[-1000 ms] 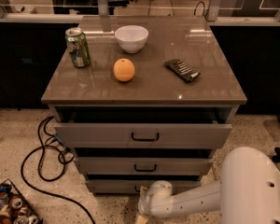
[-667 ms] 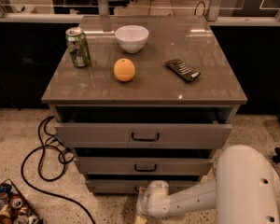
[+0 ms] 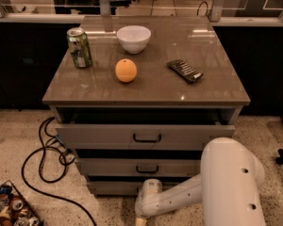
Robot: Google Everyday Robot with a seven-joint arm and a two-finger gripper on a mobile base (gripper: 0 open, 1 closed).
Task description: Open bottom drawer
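Grey cabinet (image 3: 212,86) is the reference. On the speckled floor off the cabinet's lower left corner, a wire basket (image 3: 9,210) of cans, cut by the frame edge. Between that and the cabinet's left side, a black cable (image 3: 41,160) looped on the floor, running up to the cabinet's left edge. On the cabinet top, near its left edge, about midway front to back, a green can (image 3: 79,47) standing upright. Further in, at the middle of the top, an orange (image 3: 126,70), apart from the can. Behind the orange, toward the cabinet's back edge, a white bowl (image 3: 133,38), upright. Right half of the top: a flat dark packet (image 3: 185,71) lying at an angle, well apart from the orange. Cabinet front has three drawers stacked: top drawer (image 3: 108,136) pulled out a little with a dark gap above it, black bar handle at centre; middle drawer (image 3: 108,167) below it, also with a handle showing. The bottom drawer (image 3: 111,188) is lowest on the cabinet front, just above the floor, a thin grey strip; its right part is hidden behind the robot arm (image 3: 179,197), handle not seen. The arm comes in from the cabinet's lower right, thick white link, narrowing toward the centre. The gripper (image 3: 140,220) sits on the floor side just below the bottom drawer's middle, cut by the frame edge; cannot tell if released or clenched.
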